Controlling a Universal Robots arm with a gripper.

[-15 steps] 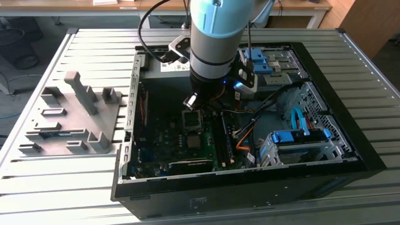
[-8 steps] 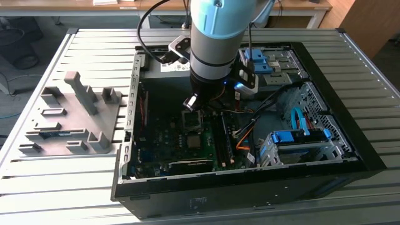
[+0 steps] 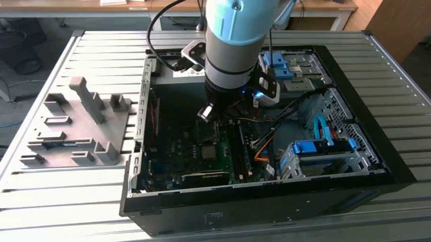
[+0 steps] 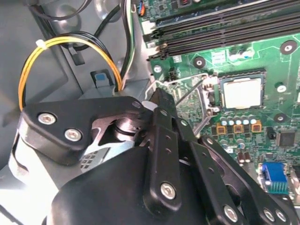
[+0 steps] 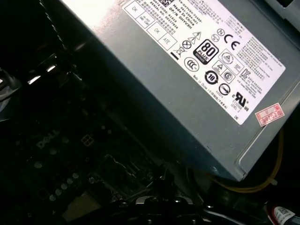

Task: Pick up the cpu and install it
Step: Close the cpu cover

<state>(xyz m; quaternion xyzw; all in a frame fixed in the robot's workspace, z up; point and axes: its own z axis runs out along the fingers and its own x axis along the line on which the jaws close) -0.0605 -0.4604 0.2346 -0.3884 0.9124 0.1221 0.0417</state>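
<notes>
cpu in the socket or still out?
In. The second wrist view shows the cpu, silver top up, lying flat inside the socket frame on the green motherboard, with the gripper off to one side.

A slatted grey metal table stands before a wooden desk and wooden cabinet.

Even daylight fills the exterior view, the computer case interior shadowed — the first wrist view is dim, with glare on the grey box.
</notes>
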